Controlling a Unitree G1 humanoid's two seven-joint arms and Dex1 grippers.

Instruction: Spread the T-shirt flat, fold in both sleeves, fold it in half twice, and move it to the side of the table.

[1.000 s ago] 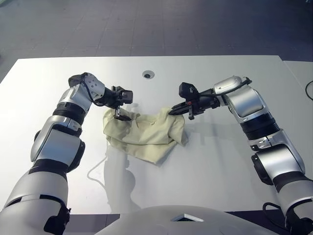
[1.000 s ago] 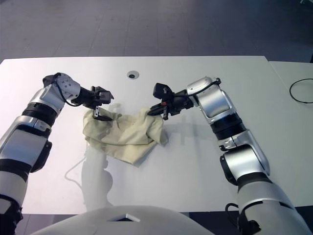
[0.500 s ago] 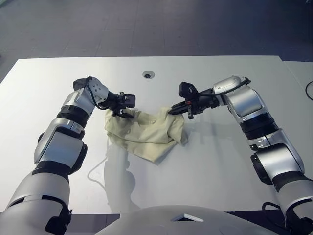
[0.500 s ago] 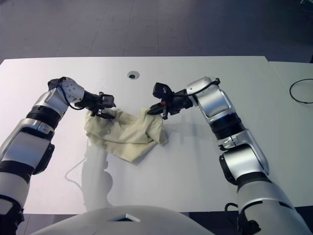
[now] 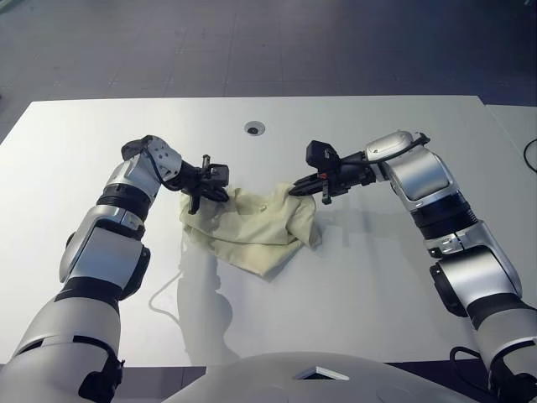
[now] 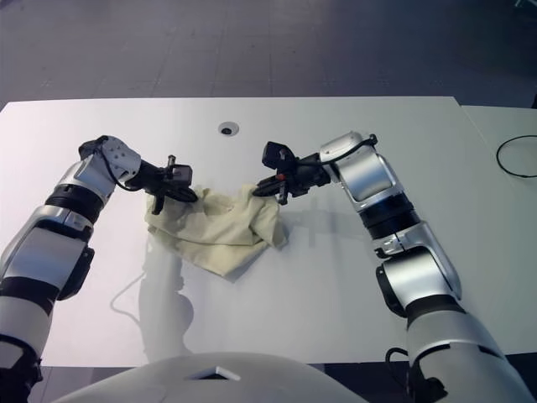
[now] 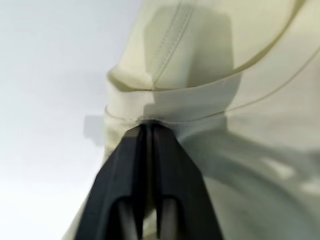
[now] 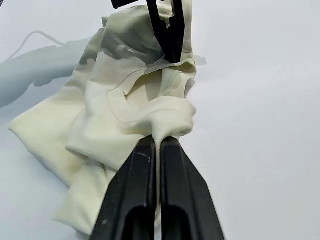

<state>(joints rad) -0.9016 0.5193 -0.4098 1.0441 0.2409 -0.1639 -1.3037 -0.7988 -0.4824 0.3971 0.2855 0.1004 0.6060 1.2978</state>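
Though table (image 5: 386, 285) white, dark tiled floor (image 5: 252, 42).

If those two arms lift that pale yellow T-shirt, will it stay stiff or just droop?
Probably droops: the T-shirt lies crumpled in soft folds between the left end effector and right end effector. It looks light, since thin pinches of fabric hold it. It likely won't slip, as both grip bunched cloth.

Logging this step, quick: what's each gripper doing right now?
Left gripper: shut on the crumpled pale yellow T-shirt.
Right gripper: shut on the same T-shirt.
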